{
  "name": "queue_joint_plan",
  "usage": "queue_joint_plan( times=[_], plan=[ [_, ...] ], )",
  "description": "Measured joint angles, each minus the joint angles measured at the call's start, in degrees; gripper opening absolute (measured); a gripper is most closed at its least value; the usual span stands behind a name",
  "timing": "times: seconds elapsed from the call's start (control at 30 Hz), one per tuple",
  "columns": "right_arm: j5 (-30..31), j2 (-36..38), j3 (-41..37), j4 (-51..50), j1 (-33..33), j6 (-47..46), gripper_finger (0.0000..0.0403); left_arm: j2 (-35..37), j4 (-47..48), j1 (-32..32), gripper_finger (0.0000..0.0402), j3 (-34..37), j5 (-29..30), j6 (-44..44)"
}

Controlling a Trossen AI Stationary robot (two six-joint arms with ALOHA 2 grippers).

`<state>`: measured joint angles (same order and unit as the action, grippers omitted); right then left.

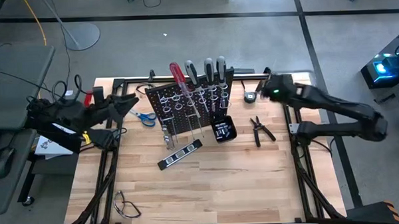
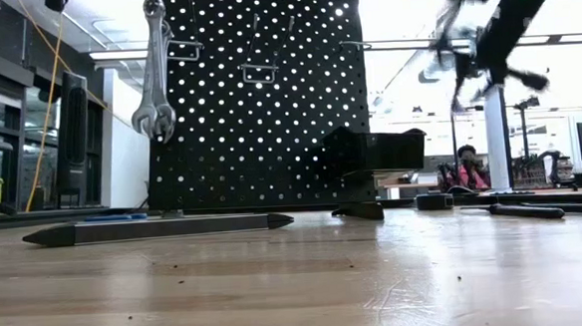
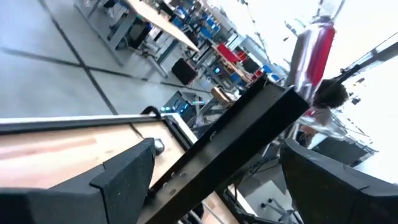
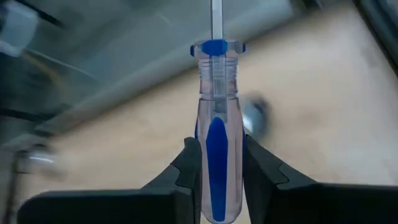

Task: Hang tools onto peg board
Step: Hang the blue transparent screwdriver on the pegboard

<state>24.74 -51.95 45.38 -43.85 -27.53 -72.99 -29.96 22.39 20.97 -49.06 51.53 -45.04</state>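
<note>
While your right gripper [image 4: 217, 165] pinched the blue-handled screwdriver [image 4: 216, 134] by its clear handle, shaft pointing away from the wrist, the tool was off the table at the far right, just right of the peg board [image 1: 189, 102]. That hold looked chosen so the shaft could be threaded down through one of the board's rings.

Peg board: black, upright, mid-table toward the far edge. Already carried on it were a red-handled screwdriver [image 1: 177, 74] and three dark- or grey-handled ones [image 1: 208, 68], handles up, shafts dropped through the rings. A pair of wrenches [image 2: 154, 75] hung from a hook on its face in the low view.

Still on the table: scissors [image 1: 144, 117] left of the board, pliers [image 1: 259, 130] to its right, a long dark bar [image 1: 179, 153] in front, a small black box [image 1: 223, 130] at the board's foot, safety glasses [image 1: 126, 206] near the front left corner.

Your left gripper [image 3: 211, 180] waited at the table's left edge, fingers spread wide, holding nothing.

Hard to make out: the screwdriver's tip ran out of the wrist picture; from above, your right arm covered the tool entirely; in the low view that arm was smeared by motion. Which ring stood free could not be told.
</note>
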Motion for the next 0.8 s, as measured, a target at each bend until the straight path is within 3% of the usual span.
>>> queue_joint_plan(
  times=[0.17,0.3,0.43,0.63,0.8],
  plan=[
    [9.14,3.95,12.29,6.35,5.44,18.20,0.0060,-0.02,-3.42,0.00,0.0321,0.00,-3.20,5.62],
    [8.39,2.53,22.44,15.62,10.77,38.15,0.0060,0.03,-6.16,0.02,0.0321,0.00,-7.89,9.92],
    [7.22,-2.18,32.06,20.24,16.89,48.17,0.0060,-0.01,-6.93,0.02,0.0321,-0.56,-12.43,11.99],
    [5.63,-14.21,45.49,17.61,26.36,59.36,0.0060,-0.87,-14.54,0.07,0.0321,-1.25,-20.36,2.59],
    [3.74,-25.14,55.96,11.83,34.24,71.76,0.0060,-6.25,-21.69,0.16,0.0321,-1.31,-28.39,-10.46]
  ],
)
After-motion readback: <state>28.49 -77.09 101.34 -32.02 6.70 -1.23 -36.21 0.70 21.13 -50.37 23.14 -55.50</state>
